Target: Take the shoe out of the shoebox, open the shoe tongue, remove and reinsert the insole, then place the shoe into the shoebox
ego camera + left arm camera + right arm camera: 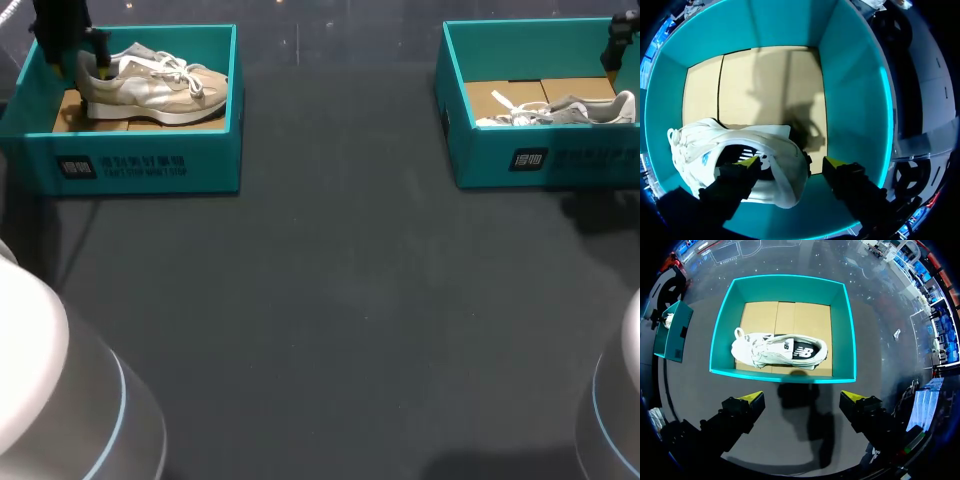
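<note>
A beige and white shoe (160,85) lies in the left teal shoebox (150,165), toe pointing right. My left gripper (100,65) is down at its heel. In the left wrist view the left gripper (790,164) is open and straddles the heel of the shoe (775,140). One finger sits inside the shoe's opening; the other stands outside the heel, a small gap away, near the box wall (850,90). A second white shoe (780,350) lies in the right shoebox (790,290). My right gripper (802,397) hangs open and empty above the table beside that box.
The right shoebox (540,160) with its shoe (570,110) stands at the back right, and my right arm (622,35) is over the table beside it. Dark table (330,300) stretches between and in front of the two boxes.
</note>
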{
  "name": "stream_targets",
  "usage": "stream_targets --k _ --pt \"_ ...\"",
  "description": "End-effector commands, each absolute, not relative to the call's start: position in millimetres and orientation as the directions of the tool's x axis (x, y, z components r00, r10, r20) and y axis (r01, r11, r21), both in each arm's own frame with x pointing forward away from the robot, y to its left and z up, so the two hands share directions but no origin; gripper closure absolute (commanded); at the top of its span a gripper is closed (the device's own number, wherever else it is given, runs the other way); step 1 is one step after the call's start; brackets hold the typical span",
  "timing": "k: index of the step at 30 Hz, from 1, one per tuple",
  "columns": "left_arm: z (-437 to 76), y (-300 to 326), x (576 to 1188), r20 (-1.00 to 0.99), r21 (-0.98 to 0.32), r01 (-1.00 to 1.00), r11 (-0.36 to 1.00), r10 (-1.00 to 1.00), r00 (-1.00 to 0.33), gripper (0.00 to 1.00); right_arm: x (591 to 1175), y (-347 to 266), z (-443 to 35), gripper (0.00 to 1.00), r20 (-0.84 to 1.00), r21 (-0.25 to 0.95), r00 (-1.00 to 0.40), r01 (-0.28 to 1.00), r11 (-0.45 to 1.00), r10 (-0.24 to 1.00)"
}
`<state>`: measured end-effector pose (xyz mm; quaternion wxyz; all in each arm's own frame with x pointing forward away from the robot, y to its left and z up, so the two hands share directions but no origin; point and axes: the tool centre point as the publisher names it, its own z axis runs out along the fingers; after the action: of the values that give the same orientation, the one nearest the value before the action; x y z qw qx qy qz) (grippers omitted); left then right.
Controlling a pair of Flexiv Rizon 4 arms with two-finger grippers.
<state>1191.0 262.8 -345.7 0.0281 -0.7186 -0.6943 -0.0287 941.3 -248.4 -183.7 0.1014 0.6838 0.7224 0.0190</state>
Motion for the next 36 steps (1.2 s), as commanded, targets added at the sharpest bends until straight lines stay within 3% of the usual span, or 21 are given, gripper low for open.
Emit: stream_targets --k 1,23,24,26,31,34,36 --pt "-356.3 262.3 1192.3 0.089 -0.002 0.999 -0.032 0.996 0.032 0.22 940.4 -248.1 -183.8 0.00 -0.122 0.167 -0.044 0.984 0.064 0.992" --pt "-375.0 266.9 1196.4 0.127 -0.008 1.000 -0.017 0.992 0.018 0.29 940.4 -248.1 -183.8 0.00 -0.122 0.167 -0.044 0.984 0.064 0.992" --pt "-375.4 267.2 1196.5 0.128 -0.009 1.000 -0.016 0.992 0.017 0.32 940.4 -248.1 -183.8 0.00 -0.122 0.167 -0.044 0.984 0.064 0.992" --pt "-375.9 267.7 1196.9 0.129 -0.010 1.000 -0.014 0.991 0.015 0.49 940.4 -248.1 -183.8 0.00 -0.122 0.167 -0.044 0.984 0.064 0.992" --pt "-376.3 269.0 1198.5 0.130 -0.012 1.000 -0.011 0.991 0.012 0.55 940.4 -248.1 -183.8 0.00 -0.122 0.167 -0.044 0.984 0.064 0.992" --pt "-375.7 269.8 1199.0 0.128 -0.012 1.000 -0.011 0.992 0.013 0.71 940.4 -248.1 -183.8 0.00 -0.122 0.167 -0.044 0.984 0.064 0.992" --pt "-375.2 270.4 1199.1 0.127 -0.013 1.000 -0.014 0.992 0.015 0.87 940.4 -248.1 -183.8 0.00 -0.122 0.167 -0.044 0.984 0.064 0.992"
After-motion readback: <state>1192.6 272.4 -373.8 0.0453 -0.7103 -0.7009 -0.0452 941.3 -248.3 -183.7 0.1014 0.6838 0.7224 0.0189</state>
